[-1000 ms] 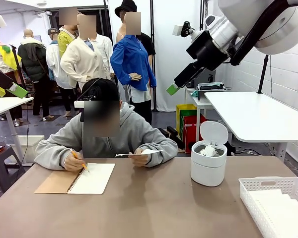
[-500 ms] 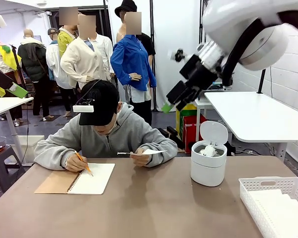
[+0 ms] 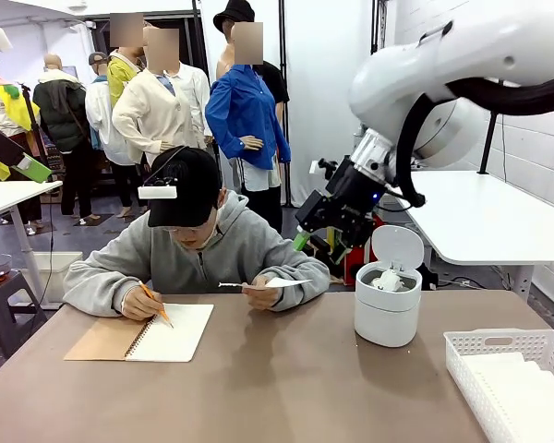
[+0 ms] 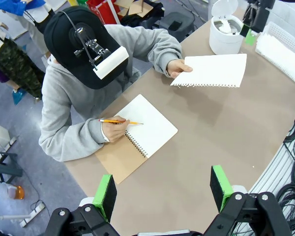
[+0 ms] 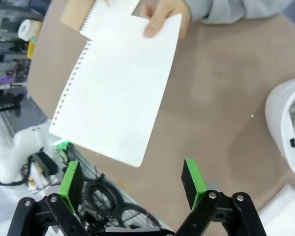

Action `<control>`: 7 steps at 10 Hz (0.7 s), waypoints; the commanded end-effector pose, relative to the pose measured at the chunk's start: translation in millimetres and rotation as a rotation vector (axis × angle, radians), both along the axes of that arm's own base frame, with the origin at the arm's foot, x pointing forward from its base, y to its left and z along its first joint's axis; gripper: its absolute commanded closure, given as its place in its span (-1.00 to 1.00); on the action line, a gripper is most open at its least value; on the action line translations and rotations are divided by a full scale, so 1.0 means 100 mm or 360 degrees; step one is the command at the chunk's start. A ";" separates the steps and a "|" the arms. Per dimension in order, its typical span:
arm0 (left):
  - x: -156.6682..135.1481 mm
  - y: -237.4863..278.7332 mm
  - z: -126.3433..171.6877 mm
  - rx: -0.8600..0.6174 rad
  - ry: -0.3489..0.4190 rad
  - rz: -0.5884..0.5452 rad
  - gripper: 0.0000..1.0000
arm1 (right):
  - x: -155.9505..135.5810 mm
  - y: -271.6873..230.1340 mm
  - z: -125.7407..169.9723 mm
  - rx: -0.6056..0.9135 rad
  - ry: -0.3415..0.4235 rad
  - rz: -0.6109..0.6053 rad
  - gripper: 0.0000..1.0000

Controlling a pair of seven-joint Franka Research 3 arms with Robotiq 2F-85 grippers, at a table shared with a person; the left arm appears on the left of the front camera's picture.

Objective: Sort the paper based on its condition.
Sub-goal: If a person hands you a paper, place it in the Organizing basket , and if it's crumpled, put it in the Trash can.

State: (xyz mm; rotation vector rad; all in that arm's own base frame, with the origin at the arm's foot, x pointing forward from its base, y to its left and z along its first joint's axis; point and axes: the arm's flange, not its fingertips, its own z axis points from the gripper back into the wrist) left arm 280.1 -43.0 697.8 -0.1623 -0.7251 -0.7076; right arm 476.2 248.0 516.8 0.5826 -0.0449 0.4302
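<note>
A person at the far side holds out a smooth white sheet of paper [image 3: 275,282] in one hand; it lies flat above the table in the left wrist view [image 4: 212,71] and the right wrist view [image 5: 119,86]. My right gripper [image 3: 307,242] hangs open in the air just behind and above that sheet, its green pads [image 5: 71,183] wide apart with nothing between them. My left gripper [image 4: 163,191] is open too, high above the table's near side. Crumpled white wads [image 3: 388,280] lie in the white bin [image 3: 388,318].
The person writes with a pencil in a spiral notebook [image 3: 155,334] at the table's left. A white basket [image 3: 469,346] with flat sheets stands at the near right. The bin's lid [image 3: 397,246] stands up. Bare brown tabletop [image 3: 277,388] lies in the middle.
My right arm has swung down and leftward from high at the upper right to just above the held sheet. The person and the sheet have stayed in place.
</note>
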 end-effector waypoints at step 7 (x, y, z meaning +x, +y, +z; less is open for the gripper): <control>0.00 0.01 0.00 -0.0003 0.0000 0.0003 -1.00 | 0.62 0.27 -0.45 0.0127 0.0611 -0.0287 -1.00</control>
